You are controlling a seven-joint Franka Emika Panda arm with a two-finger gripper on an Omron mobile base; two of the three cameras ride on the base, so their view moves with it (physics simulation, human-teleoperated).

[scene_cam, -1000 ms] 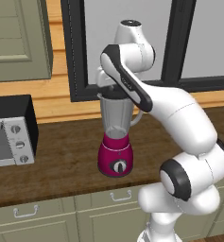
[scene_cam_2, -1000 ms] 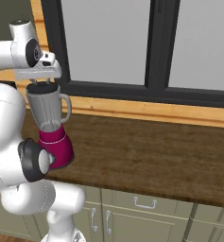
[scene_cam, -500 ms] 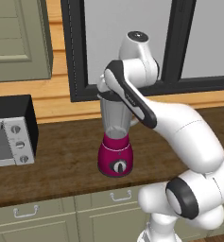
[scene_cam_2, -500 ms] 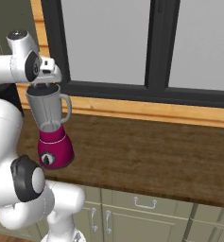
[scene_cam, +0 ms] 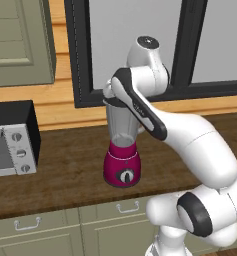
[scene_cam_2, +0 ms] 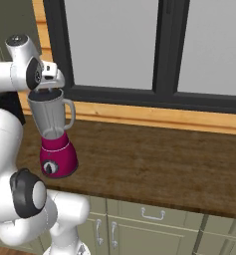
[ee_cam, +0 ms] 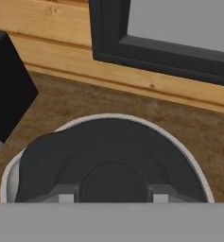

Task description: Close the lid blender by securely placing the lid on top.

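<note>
Blender [scene_cam: 122,150]: toaster oven [scene_cam: 10,140] to its left on the counter [scene_cam_2: 154,164] (window behind). Lid [ee_cam: 111,160] now seated over the jar mouth; gripper [ee_cam: 111,196] directly above, grip state indeterminable, arm lowered slightly since earlier.

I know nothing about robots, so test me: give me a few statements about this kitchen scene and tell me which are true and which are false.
1. The blender stands on the wooden counter. True.
2. The blender's base is blue. False: it is magenta, with a black-and-silver dial.
3. The gripper is directly above the jar's mouth, with the black lid there. True: the hand view looks straight down on the lid inside the jar's rim.
4. The toaster oven sits to the right of the blender in the left base view. False: it sits to the left.
5. The lid lies flat on the counter beside the blender. False: it is up at the jar's mouth.
</note>
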